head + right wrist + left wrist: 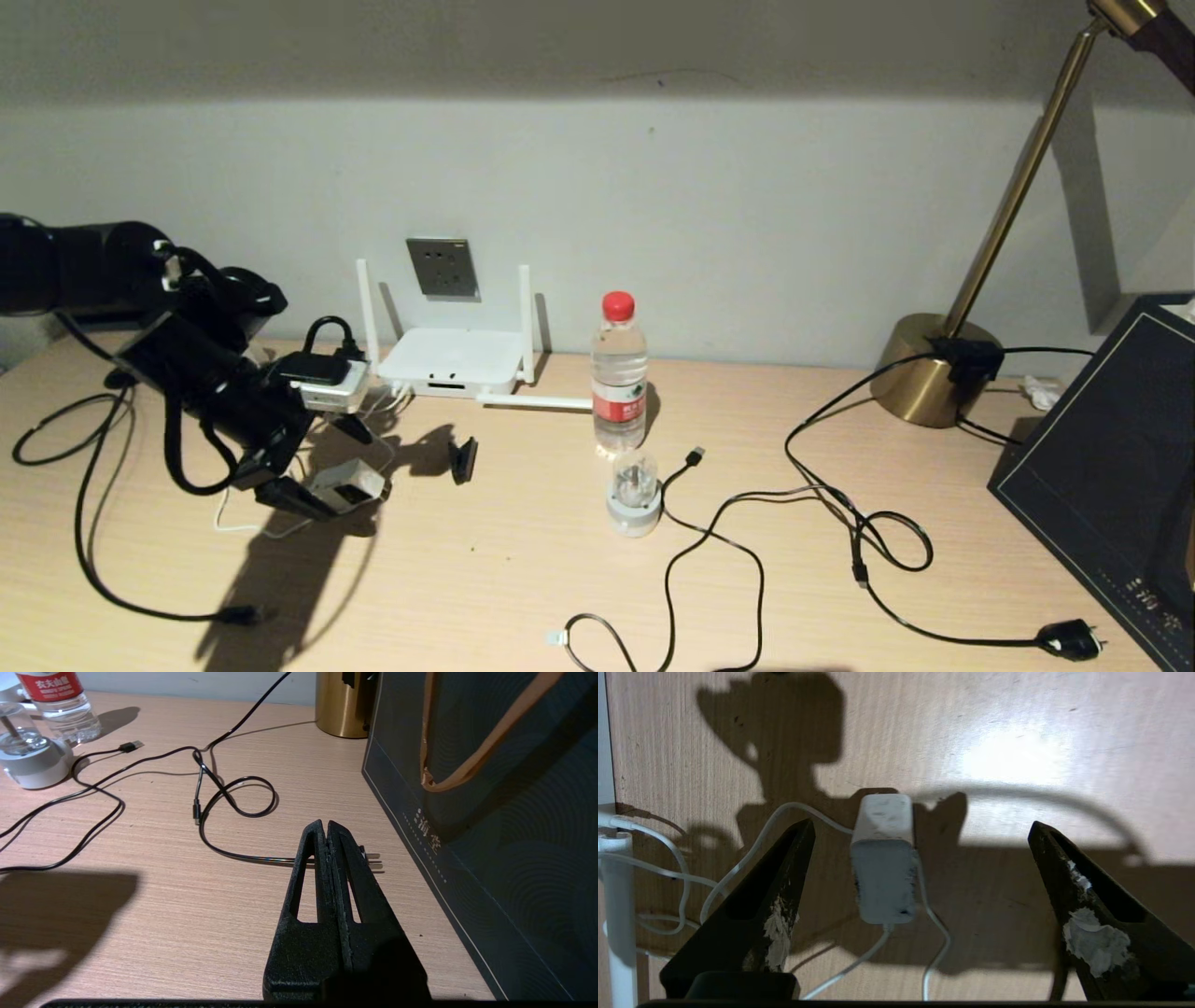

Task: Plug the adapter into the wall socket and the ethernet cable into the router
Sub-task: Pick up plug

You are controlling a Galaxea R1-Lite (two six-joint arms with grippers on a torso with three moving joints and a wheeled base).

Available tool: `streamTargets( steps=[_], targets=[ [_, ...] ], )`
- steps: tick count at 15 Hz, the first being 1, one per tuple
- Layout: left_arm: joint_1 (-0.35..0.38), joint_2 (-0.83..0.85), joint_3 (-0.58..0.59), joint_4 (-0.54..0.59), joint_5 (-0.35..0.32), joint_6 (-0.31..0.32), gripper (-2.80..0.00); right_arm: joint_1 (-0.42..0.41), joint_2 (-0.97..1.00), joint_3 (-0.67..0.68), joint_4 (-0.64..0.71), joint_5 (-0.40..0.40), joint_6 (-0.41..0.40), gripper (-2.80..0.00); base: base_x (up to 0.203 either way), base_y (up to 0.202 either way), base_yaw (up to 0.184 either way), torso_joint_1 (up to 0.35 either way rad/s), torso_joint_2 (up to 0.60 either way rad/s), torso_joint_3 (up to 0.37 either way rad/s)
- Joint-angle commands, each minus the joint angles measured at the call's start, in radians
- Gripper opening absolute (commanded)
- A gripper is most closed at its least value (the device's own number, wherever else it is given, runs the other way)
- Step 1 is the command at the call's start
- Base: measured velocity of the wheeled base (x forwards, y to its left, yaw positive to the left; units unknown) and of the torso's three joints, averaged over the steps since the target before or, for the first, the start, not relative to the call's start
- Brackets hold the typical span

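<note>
Pale wooden desk runs along a grey wall, and the router serves as the reference for all positions below. Far to the right of the router, a dark paper bag stands at the desk edge, and a brass lamp stands beside it against the wall. The router lies flat at the foot of the wall with its antennas raised, except one lying on the desk to its right. Directly above the router, the wall socket is fixed to the wall with nothing plugged into it. Just right of the router stands a water bottle, with a round white-and-clear plug piece in front of the bottle. The ethernet cable loops over the desk well to the left of the router. The left gripper hangs in front and to the left of the router, its fingers spread wide on either side of the adapter, which lies on the desk between them without touching either. The right gripper sits low over the desk far right of the router, next to the bag, fingers pressed together and holding nothing.
</note>
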Motion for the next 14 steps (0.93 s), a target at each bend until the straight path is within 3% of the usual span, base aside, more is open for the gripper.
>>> streamTargets(
  steps=[1, 14],
  targets=[
    [0.010, 0.014, 0.031, -0.026, 0.000, 0.007, 0.00, 0.000, 0.000, 0.011, 0.000, 0.000, -0.001, -2.80, 0.000, 0.000, 0.000, 0.000, 0.00, 0.000],
    [0.031, 0.080, 0.035, -0.074, 0.023, 0.000, 0.00, 0.000, 0.000, 0.011, 0.000, 0.000, -0.001, -2.80, 0.000, 0.000, 0.000, 0.000, 0.00, 0.000]
  ],
)
